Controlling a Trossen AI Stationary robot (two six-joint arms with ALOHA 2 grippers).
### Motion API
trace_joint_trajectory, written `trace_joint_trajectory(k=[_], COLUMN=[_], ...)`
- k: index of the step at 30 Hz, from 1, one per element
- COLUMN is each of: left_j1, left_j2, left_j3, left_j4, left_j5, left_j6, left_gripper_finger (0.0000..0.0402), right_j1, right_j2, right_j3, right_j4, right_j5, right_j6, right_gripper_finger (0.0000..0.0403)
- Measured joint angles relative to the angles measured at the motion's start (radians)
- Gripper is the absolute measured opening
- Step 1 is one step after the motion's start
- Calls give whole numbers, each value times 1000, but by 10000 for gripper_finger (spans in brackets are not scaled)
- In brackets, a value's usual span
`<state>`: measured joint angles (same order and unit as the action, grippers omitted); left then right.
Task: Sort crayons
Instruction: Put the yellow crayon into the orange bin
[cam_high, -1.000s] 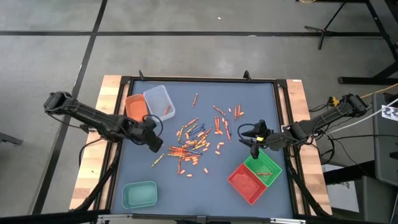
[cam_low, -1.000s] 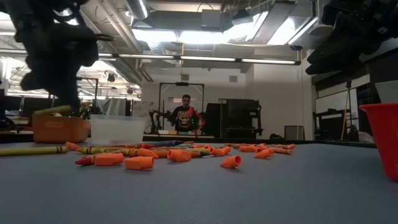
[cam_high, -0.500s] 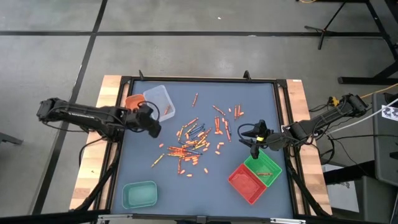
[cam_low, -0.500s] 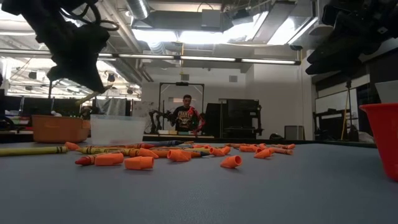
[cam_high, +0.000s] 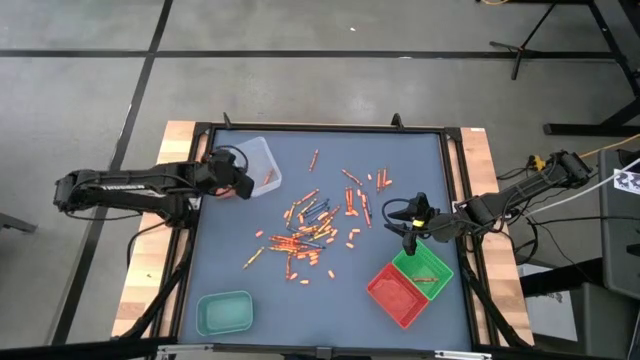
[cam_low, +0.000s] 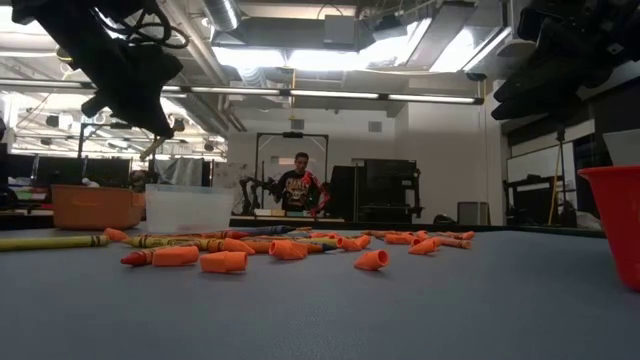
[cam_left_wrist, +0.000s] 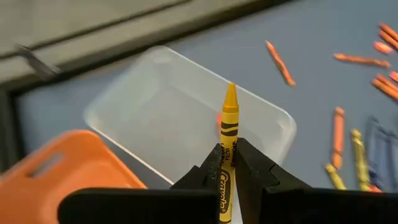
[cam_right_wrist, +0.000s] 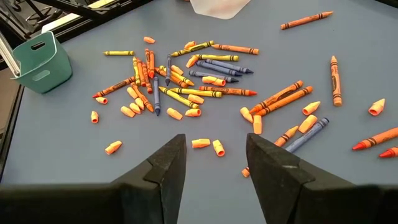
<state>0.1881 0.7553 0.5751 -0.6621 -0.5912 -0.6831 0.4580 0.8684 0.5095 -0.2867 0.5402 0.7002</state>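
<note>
Crayons (cam_high: 310, 232) lay scattered across the middle of the blue-grey table (cam_high: 400, 150), whole sticks and short orange stubs mixed. One yellow crayon (cam_left_wrist: 228, 134) was pinched between the closed fingers of the left gripper (cam_left_wrist: 227, 163), tip pointing forward, its wrapper reaching back between the pads. The left gripper (cam_high: 232, 178) hung over the table's far left corner, above the near edge of the clear plastic tray (cam_left_wrist: 186, 121), with the orange tray (cam_left_wrist: 68, 165) just beside it. A single orange crayon (cam_left_wrist: 219, 122) lay inside the clear tray. The right gripper (cam_right_wrist: 210, 163), fingers partly open and empty, waited near the green tray (cam_high: 425, 265) and red tray (cam_high: 398, 295); a teal tray (cam_high: 224, 312) stood apart at the near left corner. The step in hand appeared to be delivery of the yellow crayon. The next move would call for settling over the chosen tray, then parting the fingers so the stick drops inside.
</note>
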Motion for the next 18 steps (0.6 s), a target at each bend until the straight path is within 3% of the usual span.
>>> trace_joint_trajectory(k=[9,18], left_j1=[82,126], left_j2=[-12,-10], left_j3=[0,0], left_j4=[-44,-196], left_j5=[-125,-123], left_j6=[91,90], left_gripper_finger=[11,11], right_j1=[0,0], right_j2=[0,0], right_j3=[0,0], right_j4=[0,0], right_j5=[1,2], right_j6=[0,0], right_gripper_finger=[166,166])
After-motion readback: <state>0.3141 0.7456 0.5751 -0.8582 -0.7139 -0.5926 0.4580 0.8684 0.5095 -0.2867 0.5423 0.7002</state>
